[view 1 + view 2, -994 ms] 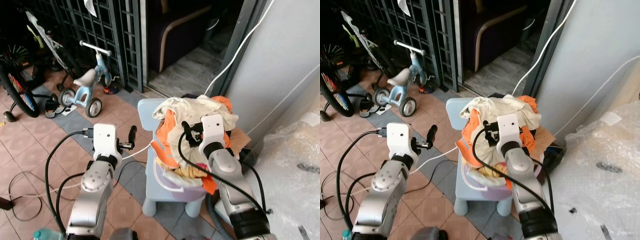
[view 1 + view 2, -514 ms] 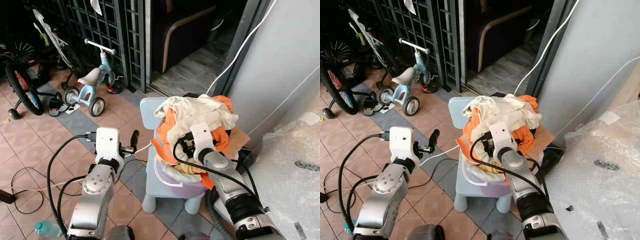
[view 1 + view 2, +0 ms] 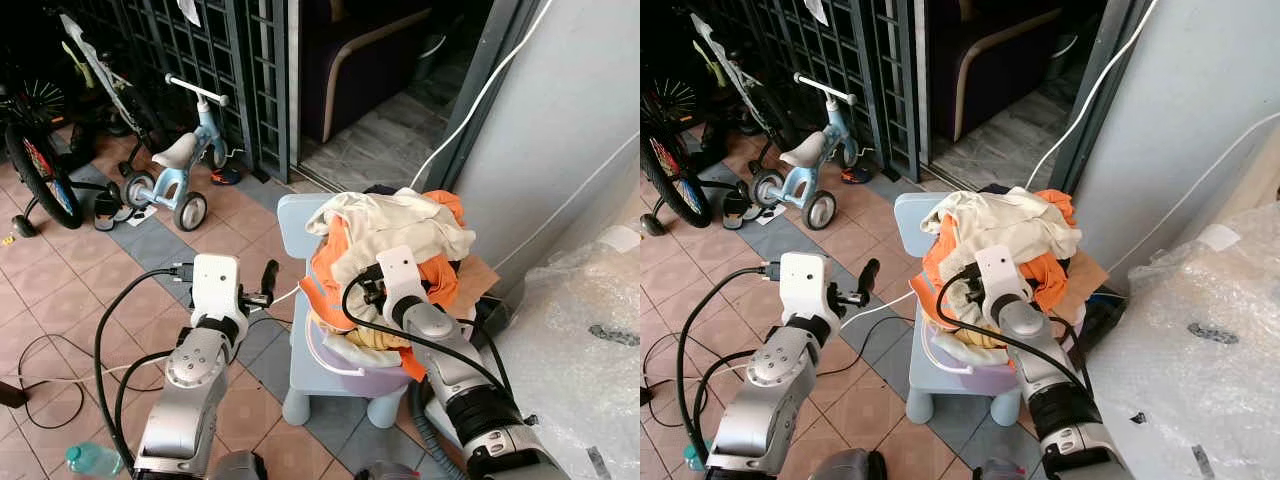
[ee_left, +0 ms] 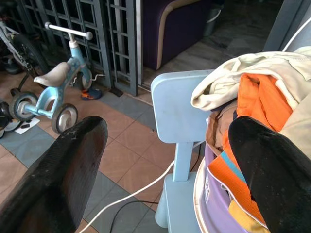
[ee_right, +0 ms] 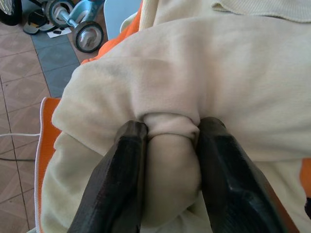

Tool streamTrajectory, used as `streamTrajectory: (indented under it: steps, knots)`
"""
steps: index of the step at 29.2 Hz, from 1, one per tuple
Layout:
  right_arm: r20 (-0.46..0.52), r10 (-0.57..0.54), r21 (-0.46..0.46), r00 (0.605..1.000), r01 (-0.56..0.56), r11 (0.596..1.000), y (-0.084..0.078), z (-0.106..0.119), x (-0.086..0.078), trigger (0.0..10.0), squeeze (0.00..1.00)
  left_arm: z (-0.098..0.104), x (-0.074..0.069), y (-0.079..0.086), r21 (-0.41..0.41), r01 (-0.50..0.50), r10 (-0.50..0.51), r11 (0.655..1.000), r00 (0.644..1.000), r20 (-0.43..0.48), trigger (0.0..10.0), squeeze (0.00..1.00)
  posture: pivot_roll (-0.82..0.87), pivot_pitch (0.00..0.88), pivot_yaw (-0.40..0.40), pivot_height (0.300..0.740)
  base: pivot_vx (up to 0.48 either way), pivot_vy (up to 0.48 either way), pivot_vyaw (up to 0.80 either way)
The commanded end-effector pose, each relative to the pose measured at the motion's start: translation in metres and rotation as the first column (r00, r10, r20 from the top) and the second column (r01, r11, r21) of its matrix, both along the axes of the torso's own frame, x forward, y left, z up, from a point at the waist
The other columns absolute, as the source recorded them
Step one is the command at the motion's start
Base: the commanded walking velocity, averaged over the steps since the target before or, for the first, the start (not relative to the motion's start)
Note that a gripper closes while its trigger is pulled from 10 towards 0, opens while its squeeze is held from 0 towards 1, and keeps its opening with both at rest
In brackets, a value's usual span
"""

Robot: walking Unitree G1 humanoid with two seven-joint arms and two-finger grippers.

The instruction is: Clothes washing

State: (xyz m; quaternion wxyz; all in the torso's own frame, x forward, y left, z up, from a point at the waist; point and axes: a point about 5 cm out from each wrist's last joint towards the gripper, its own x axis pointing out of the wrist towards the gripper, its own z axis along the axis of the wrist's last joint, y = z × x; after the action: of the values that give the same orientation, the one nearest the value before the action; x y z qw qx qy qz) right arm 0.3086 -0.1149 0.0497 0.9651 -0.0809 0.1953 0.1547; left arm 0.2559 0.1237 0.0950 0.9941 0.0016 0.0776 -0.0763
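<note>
Cream cloth [image 5: 184,87] is pinched by the right gripper [image 5: 171,145]: jaws narrow, a fold of the fabric bunched between the two black fingers [image 5: 121,179], both pads touching it. Gripper sits at the front of the laundry pile [image 3: 390,250], wrist pointing into it.

Left gripper [image 4: 165,160] is wide open and holds nothing, hovering left of the chair [image 3: 300,225], fingers aimed toward the chair back and the pile.

Pile is a heaped mound, roughly as tall as wide, no clear long axis. It fills a lilac basin [image 3: 365,378] standing on the seat of the pale blue chair. Cream garment on top, orange ones [image 3: 335,275] under and beside it, yellow bits low at the front. Cloth is crumpled and spills over the basin rim.

White cable [image 3: 285,297] runs across the tiled floor [image 3: 60,290] to the chair.
</note>
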Motion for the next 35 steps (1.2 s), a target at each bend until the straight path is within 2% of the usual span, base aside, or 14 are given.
streamTrajectory:
  steps: [1, 5, 9, 11, 17, 22, 23, 25, 28, 30, 31, 32, 35]
  knots:
    - [-0.034, -0.014, 0.0, 0.999, 0.014, 1.0, -0.002, -0.007, -0.004, 0.0, 0.0, 0.002, 0.001, 0.0, 0.011, -0.005, 0.005, 1.0, 1.0, 0.002, 10.0, 0.0, -0.02, 0.041, -0.009, 0.74, 0.0, 0.0, 0.0]
    - [-0.032, -0.014, 0.002, 0.999, 0.014, 1.0, -0.002, -0.007, -0.003, 0.0, 0.0, 0.002, 0.001, 0.0, 0.008, -0.008, 0.008, 1.0, 1.0, 0.002, 10.0, 0.0, -0.02, 0.041, -0.013, 0.74, 0.0, 0.0, 0.0]
    - [0.01, -0.034, 0.025, 0.999, 0.034, 0.999, -0.001, 0.001, 0.002, 0.0, 0.0, 0.002, 0.002, 0.0, 0.004, -0.011, 0.011, 1.0, 1.0, 0.002, 10.0, 0.0, -0.02, 0.042, -0.012, 0.74, 0.0, 0.0, 0.0]
    - [0.029, -0.033, 0.039, 0.999, 0.032, 0.999, 0.001, 0.004, 0.003, 0.0, 0.0, 0.002, 0.002, 0.001, -0.03, -0.024, 0.023, 0.999, 1.0, -0.012, 10.0, 0.0, -0.01, 0.044, -0.008, 0.74, 0.0, 0.0, 0.0]
    - [0.127, -0.048, 0.052, 0.991, 0.042, 0.998, -0.001, 0.017, 0.003, 0.0, 0.0, 0.002, 0.001, 0.0, -0.029, -0.037, 0.037, 0.999, 0.999, -0.007, 10.0, 0.0, -0.01, 0.045, -0.021, 0.74, 0.0, 0.0, 0.0]
    - [0.295, -0.054, 0.111, 0.954, 0.022, 0.994, 0.001, 0.048, 0.006, 0.0, 0.0, 0.004, 0.004, 0.0, -0.022, -0.049, 0.049, 0.999, 0.999, 0.004, 10.0, 0.0, -0.01, 0.043, -0.02, 0.74, 0.0, 0.0, 0.0]
    - [0.295, -0.054, 0.111, 0.954, 0.022, 0.994, 0.001, 0.048, 0.006, 0.0, 0.0, 0.004, 0.004, 0.0, -0.022, -0.049, 0.049, 0.999, 0.999, 0.004, 10.0, 0.0, -0.01, 0.043, -0.02, 0.74, 0.0, 0.0, 0.0]
    - [0.406, -0.053, 0.093, 0.912, 0.016, 0.996, -0.001, 0.07, 0.004, 0.0, 0.0, 0.007, 0.005, 0.0, -0.021, -0.048, 0.049, 0.999, 0.999, 0.018, 10.0, 0.0, -0.01, 0.043, -0.014, 0.74, 0.0, 0.0, 0.0]
    - [0.491, -0.104, 0.105, 0.865, 0.059, 0.993, -0.01, 0.089, -0.001, 0.0, 0.0, 0.008, 0.008, 0.0, -0.018, -0.049, 0.05, 0.999, 0.999, 0.021, 10.0, 0.0, -0.02, 0.041, -0.009, 0.74, 0.0, 0.0, 0.0]
    - [0.53, -0.133, 0.094, 0.837, 0.098, 0.991, -0.017, 0.097, -0.004, 0.0, 0.0, 0.008, 0.008, -0.002, -0.027, -0.045, 0.045, 0.999, 0.999, 0.021, 10.0, 0.0, -0.03, 0.041, -0.007, 0.74, 0.0, 0.0, 0.0]
    - [0.583, -0.139, 0.045, 0.8, 0.139, 0.989, -0.024, 0.103, -0.006, 0.0, 0.0, 0.008, 0.008, -0.004, -0.05, -0.035, 0.035, 0.998, 0.999, 0.015, 10.0, 0.0, -0.03, 0.039, -0.004, 0.74, 0.0, 0.0, 0.0]
    - [0.612, -0.136, 0.018, 0.779, 0.158, 0.987, -0.027, 0.106, -0.008, 0.0, 0.0, 0.008, 0.008, -0.006, -0.059, -0.029, 0.03, 0.998, 0.999, 0.012, 10.0, 0.0, -0.03, 0.039, -0.004, 0.74, 0.0, 0.0, 0.0]
    - [0.645, -0.133, -0.025, 0.753, 0.194, 0.981, -0.033, 0.108, -0.011, 0.0, 0.0, 0.008, 0.009, -0.009, -0.062, -0.016, 0.016, 0.998, 1.0, 0.011, 10.0, 0.0, -0.04, 0.034, 0.001, 0.74, 0.0, 0.0, 0.0]
